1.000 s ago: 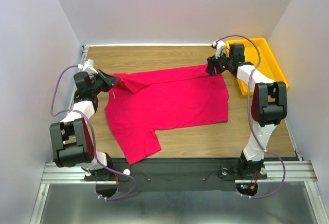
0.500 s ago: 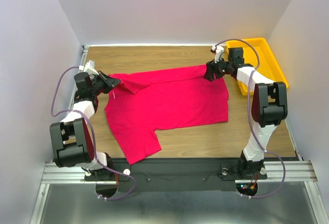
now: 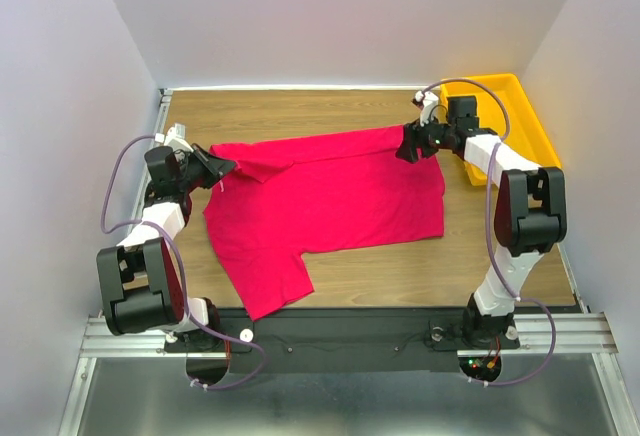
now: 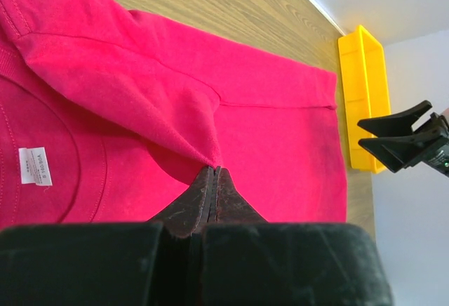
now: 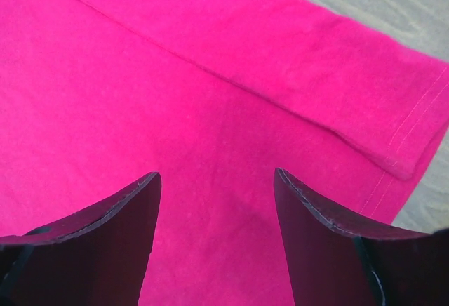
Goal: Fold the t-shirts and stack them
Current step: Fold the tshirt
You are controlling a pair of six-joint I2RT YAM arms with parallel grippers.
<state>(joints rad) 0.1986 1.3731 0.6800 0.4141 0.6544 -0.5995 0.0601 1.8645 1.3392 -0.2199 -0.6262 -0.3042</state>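
A red t-shirt (image 3: 330, 206) lies spread on the wooden table, its far edge folded over toward the middle and one sleeve pointing to the near edge. My left gripper (image 3: 224, 168) is at the shirt's left end, shut on a pinch of the folded-over sleeve cloth (image 4: 175, 109); the tips of this gripper (image 4: 212, 170) meet on the fabric. The white neck label (image 4: 34, 166) shows beside it. My right gripper (image 3: 408, 146) hangs over the shirt's far right corner. In its own view the right gripper (image 5: 217, 180) is open with only red cloth (image 5: 210, 74) beneath it, nothing between the fingers.
A yellow plastic tray (image 3: 525, 121) stands at the back right, just beyond the right arm, and also shows as the yellow tray (image 4: 363, 95) in the left wrist view. Bare wood (image 3: 300, 106) runs behind the shirt, and more wood (image 3: 500, 246) to its right. White walls close in three sides.
The right gripper has turned a little and its jaws stand slightly wider over the same corner. The left gripper keeps its pinch; the shirt has not shifted.
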